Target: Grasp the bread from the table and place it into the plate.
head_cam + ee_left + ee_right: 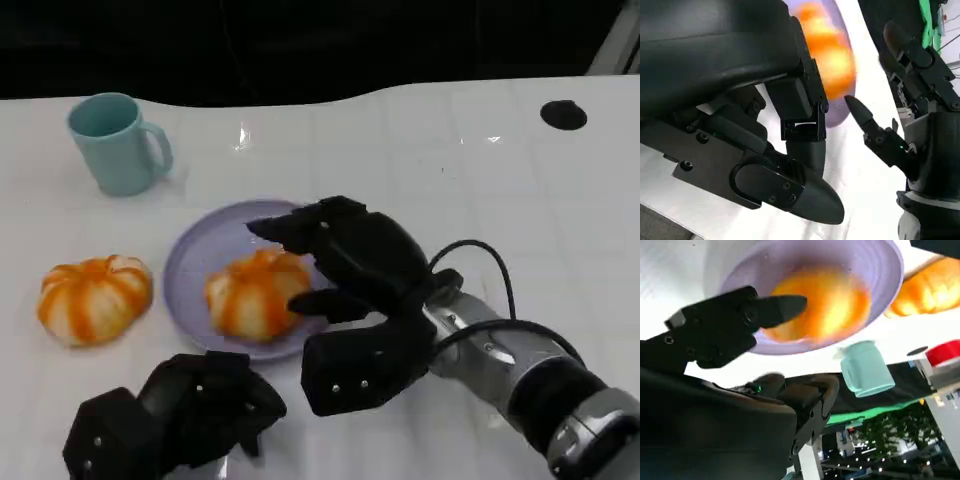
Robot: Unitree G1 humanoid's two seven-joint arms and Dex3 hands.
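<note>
Spreading wide, the right hand hovers over the plate, fingers apart and gripping nothing, one fingertip just beside the bread; that bread lies in the plate at the hand's 9 o'clock; the left hand hovers low over the bench with fingers curled in, empty; a second bread sits at the plate's 9 o'clock, a teal mug at 11.

The left hand filled the near part of the picture, its fingers curled and holding nothing. Beyond it, a blurred orange bread lay on the purple plate. The right hand was beside the plate, fingers spread.
</note>
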